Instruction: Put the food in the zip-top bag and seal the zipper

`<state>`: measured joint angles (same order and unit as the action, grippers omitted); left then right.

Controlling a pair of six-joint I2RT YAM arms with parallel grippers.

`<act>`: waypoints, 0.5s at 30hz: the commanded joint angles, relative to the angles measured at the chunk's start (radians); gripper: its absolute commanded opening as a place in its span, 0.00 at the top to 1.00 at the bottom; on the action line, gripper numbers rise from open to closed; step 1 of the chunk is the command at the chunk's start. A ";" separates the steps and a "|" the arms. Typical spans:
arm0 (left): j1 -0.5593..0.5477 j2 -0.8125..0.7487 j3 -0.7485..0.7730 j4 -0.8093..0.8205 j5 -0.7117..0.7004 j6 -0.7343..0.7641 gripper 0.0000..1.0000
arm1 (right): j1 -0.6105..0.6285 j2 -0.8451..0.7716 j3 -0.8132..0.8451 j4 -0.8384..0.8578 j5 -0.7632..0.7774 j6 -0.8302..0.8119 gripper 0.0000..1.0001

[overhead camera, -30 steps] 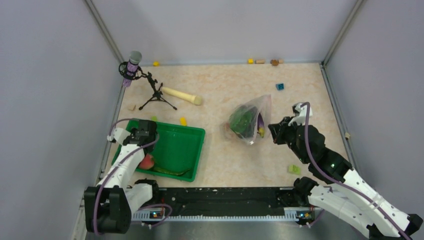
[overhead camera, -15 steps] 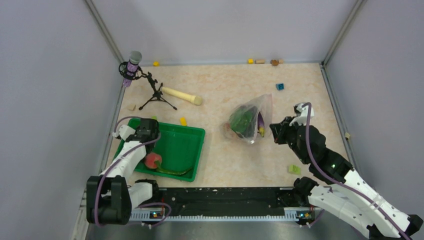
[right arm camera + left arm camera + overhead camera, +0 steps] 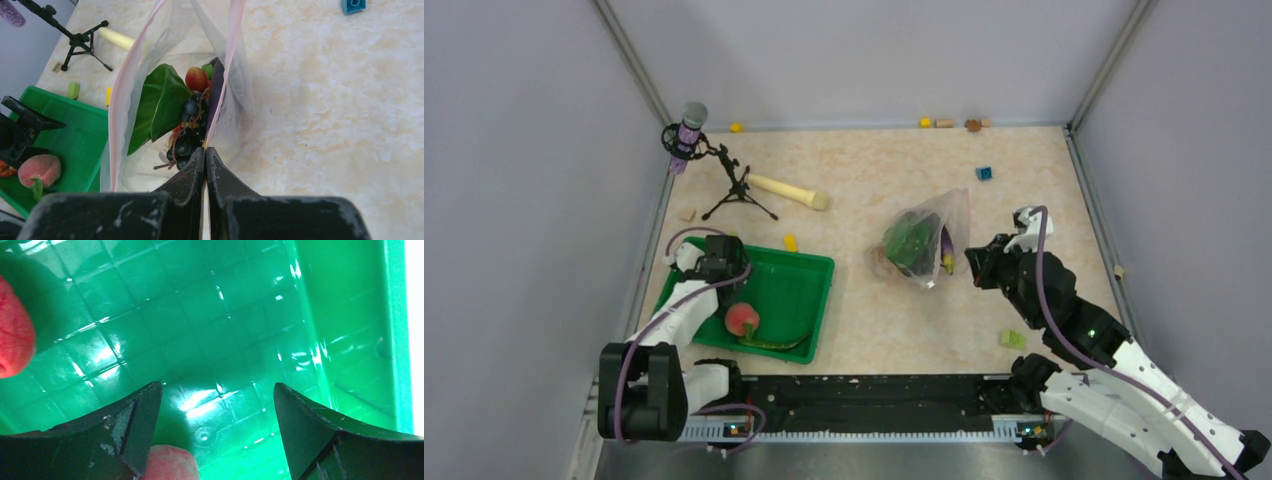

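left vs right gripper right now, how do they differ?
The left gripper is open and empty; the right gripper is shut on the mouth edge of the zip-top bag. The left hangs over the green tray; the right is well clear of it. Both have black fingers.

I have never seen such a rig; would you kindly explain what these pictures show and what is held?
Two robot arms are bolted to the near edge of a table. The overhead picture shows both; the other two come from a camera on each wrist. The left gripper hangs open over the green tray, near the peach, holding nothing. The right gripper is shut on the mouth edge of the zip-top bag; inside lie bok choy, a strawberry and dark berries. A cream-coloured microphone and a blue block lie on the table.
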<state>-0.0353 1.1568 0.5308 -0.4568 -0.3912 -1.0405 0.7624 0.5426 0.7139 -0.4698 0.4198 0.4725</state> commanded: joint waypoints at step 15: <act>-0.058 -0.164 -0.019 -0.228 0.140 0.068 0.04 | -0.008 -0.012 0.008 0.028 0.019 -0.001 1.00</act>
<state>-0.0731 1.0485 0.5148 -0.5541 -0.2451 -0.9993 0.7624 0.5430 0.7139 -0.4793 0.4263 0.4721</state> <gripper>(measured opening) 0.956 0.005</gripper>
